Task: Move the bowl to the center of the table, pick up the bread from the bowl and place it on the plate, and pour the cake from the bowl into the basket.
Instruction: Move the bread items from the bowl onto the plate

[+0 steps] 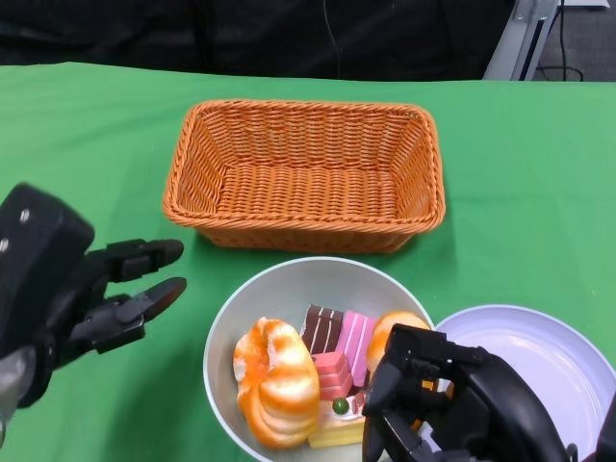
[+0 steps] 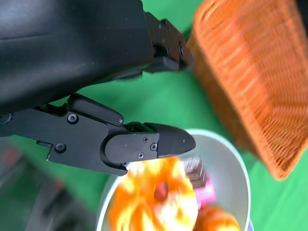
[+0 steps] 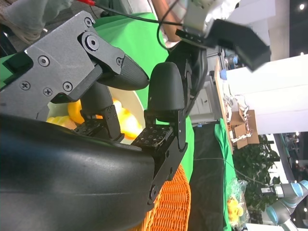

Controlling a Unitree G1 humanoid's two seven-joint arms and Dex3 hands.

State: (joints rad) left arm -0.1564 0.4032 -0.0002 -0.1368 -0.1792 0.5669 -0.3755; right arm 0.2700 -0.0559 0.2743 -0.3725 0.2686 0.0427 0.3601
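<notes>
Green table (image 1: 87, 144): bread (image 1: 276, 381) lengthwise in bowl (image 1: 236, 308), pointing toward basket (image 1: 304, 175).

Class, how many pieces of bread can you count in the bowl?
2. A large bread lies at the bowl's left; a smaller one at its right, partly behind the right hand, which may hide more.

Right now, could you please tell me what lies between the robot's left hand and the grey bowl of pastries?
Only bare green tablecloth separates the left hand from the grey bowl, as the head view shows.
</notes>
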